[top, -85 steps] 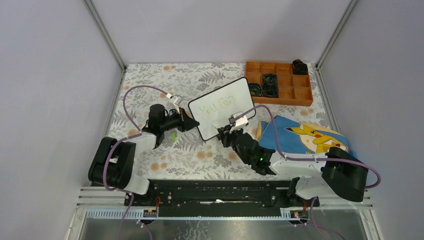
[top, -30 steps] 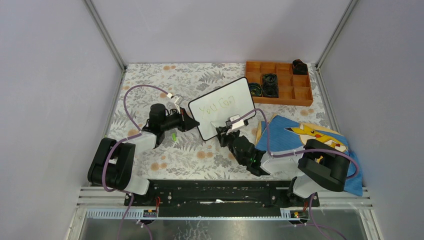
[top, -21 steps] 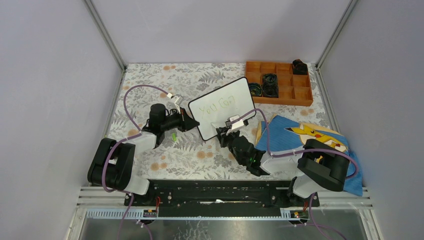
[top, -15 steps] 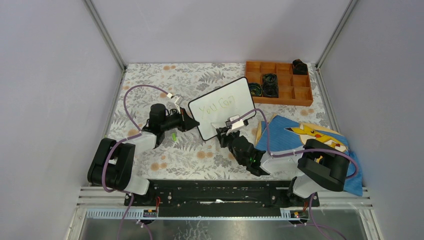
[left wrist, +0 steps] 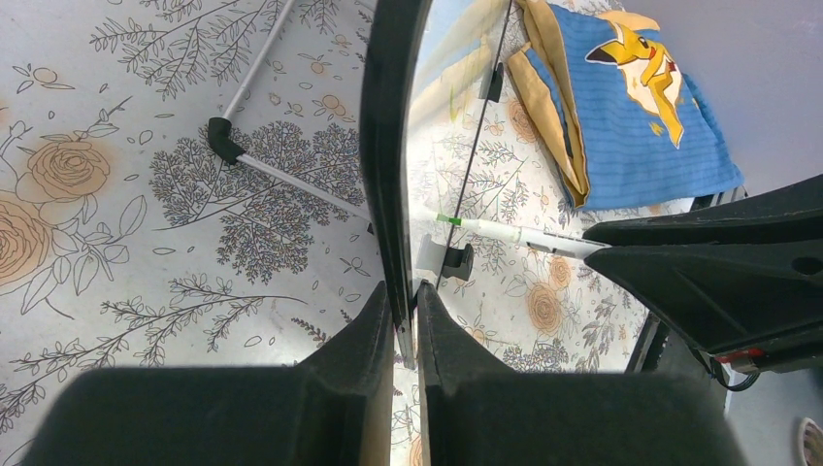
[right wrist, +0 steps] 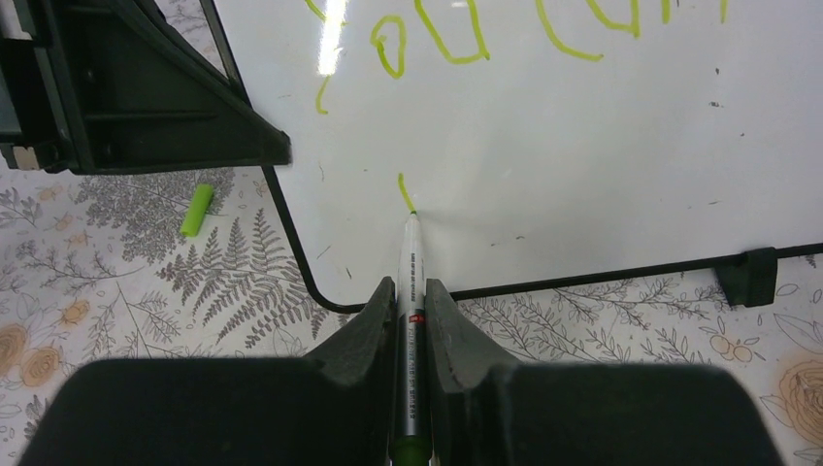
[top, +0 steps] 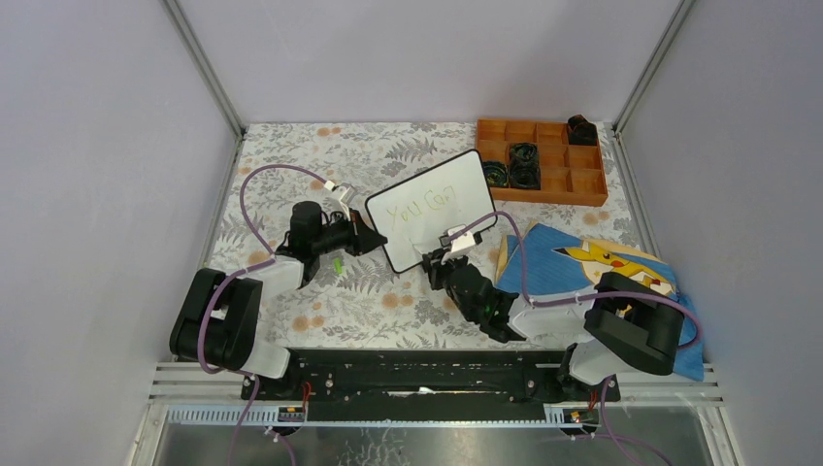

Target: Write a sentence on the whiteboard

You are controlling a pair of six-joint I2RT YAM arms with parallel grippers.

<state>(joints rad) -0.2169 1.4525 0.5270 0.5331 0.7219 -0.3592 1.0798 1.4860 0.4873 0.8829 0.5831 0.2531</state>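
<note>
1. The whiteboard [right wrist: 582, 146] stands tilted just ahead of my right gripper [right wrist: 410, 288], its lower frame close under the marker tip. The sentence [right wrist: 456, 39] has its first line running across the board beyond the tip, and a short green stroke [right wrist: 405, 192] sits right at the tip, below that line's left end.
2. My right gripper is clamped on the marker [right wrist: 411, 252], which points straight forward between my fingers with its tip touching the board.
3. Compared with nearly three seconds back, my right arm has folded its shoulder and elbow in closer, while the gripper itself has shifted only a little. Over the last half second it shifts slightly in the top view. I take it the first line is done and the second is barely begun, so most of the writing is still ahead.
4. My left gripper [left wrist: 405, 301] is pinched shut on the board's edge, exactly where it was before, steadying it.
5. Further out, a green cap [right wrist: 197, 210] lies on the tablecloth left of my right gripper, and the blue cloth [top: 582, 262] lies off to its right.
</note>
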